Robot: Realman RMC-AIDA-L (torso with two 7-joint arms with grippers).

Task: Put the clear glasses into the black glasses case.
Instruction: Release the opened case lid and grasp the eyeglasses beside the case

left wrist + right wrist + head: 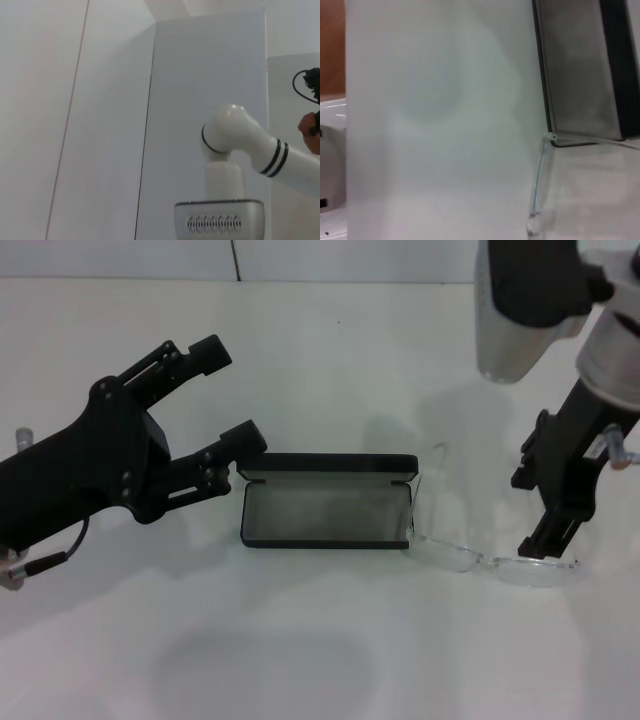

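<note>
Nearest the camera: bare white table point(300, 660), just a soft shadow on it.

Next up, clear glasses point(490, 558) lying flat on the table right beside the case's right end, front edge toward the camera, one clear arm running back along the case's short side. In the right wrist view, same glasses point(540, 185), hinge corner sitting just at the case's corner, touching or close to it, hard to say which.

Right gripper point(548, 540) pointing straight down, tips above the right lens. It's above the frame, jaws apart, though the fingers overlap from this angle.

Black glasses case point(328, 512) in the middle, lid flipped open toward the back, grey lining showing, nothing inside. Also in the right wrist view point(580, 75).

Left gripper point(225, 400) hovering off the case's left end, jaws spread wide, holding nothing, lower fingertip close to the case's back-left corner, not clearly touching.

Far back in the left wrist view: white robot arm point(235, 145) against a grey wall panel point(200, 75).
</note>
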